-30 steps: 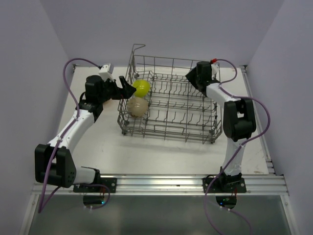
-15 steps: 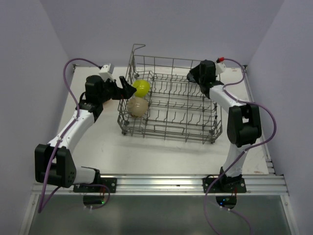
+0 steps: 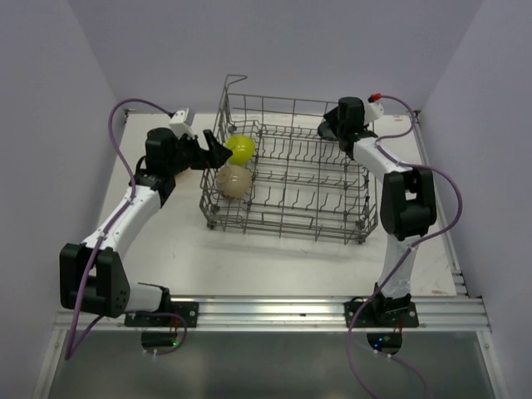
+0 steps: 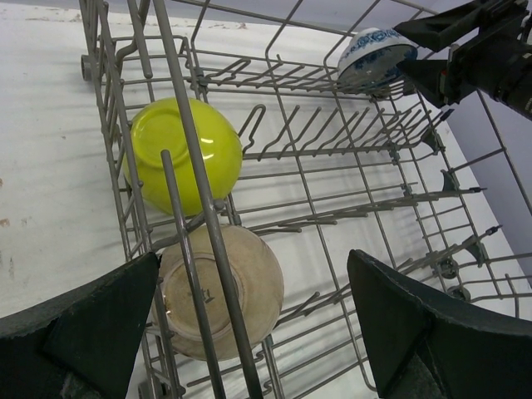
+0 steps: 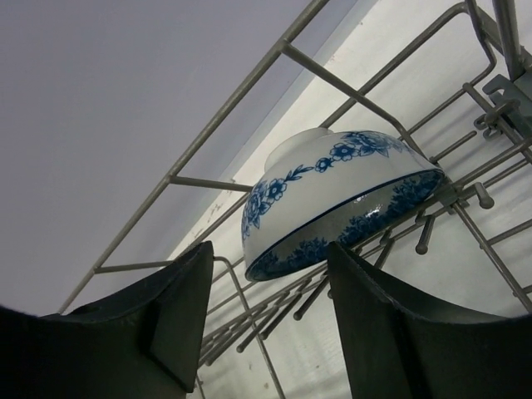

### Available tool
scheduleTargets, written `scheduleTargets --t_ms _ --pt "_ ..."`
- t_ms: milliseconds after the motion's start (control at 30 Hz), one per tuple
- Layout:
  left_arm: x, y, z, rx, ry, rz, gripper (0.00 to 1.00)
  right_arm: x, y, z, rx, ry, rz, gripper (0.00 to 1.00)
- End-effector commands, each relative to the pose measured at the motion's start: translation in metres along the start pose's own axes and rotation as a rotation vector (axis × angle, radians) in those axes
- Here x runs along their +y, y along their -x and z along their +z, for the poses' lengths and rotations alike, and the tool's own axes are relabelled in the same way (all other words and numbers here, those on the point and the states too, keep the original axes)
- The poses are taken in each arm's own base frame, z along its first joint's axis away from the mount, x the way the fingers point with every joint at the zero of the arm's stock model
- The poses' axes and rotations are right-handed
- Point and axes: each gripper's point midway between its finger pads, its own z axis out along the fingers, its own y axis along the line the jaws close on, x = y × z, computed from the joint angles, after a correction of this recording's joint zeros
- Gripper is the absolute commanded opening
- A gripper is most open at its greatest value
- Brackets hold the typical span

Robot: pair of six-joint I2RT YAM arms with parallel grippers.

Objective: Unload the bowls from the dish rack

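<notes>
The grey wire dish rack stands mid-table. A lime-yellow bowl and a beige bowl stand on edge at its left end. My left gripper is open just outside the rack's left wall, facing these two bowls and touching neither. A white bowl with blue pattern rests tilted on tines at the back right corner. My right gripper is open, its fingertips just short of that bowl's rim.
Rows of upright tines fill the rack floor. A raised wire loop stands at the rack's back left corner. Rack wall wires cross close above my right gripper. Purple walls close in the table on three sides.
My right gripper has swung toward the rack's back right corner, its wrist has turned, and its jaws have widened slightly. The left arm and both left-end bowls have not moved.
</notes>
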Motion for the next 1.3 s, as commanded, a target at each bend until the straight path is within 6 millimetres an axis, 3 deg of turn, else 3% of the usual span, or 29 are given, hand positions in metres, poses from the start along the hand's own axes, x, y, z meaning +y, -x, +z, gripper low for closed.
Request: scheduleTargets --t_ms 0,267,500,800,1033,1267 --pt "-0.014 0.020 0.002 -0.043 -0.049 0.015 1.00 0.010 0.013 0.008 -0.053 -0.006 0.026 0.59" --pt "-0.014 0.019 0.003 -0.040 -0.051 0.013 1.00 0.006 0.003 0.023 -0.046 -0.018 0.026 0.38" --pt "-0.012 0.018 0.004 -0.038 -0.045 0.015 1.00 0.012 0.009 0.012 -0.041 0.005 0.021 0.01" --pt "-0.005 0.012 0.010 -0.018 -0.028 0.011 1.00 0.013 0.015 -0.030 -0.004 0.069 0.027 0.00" --pt "0.002 0.008 0.013 -0.008 -0.003 0.017 1.00 0.037 0.042 -0.074 -0.017 0.173 -0.024 0.00" --pt "0.003 0.007 0.014 -0.001 -0.002 0.015 1.00 0.057 0.048 -0.107 0.065 0.295 -0.055 0.00"
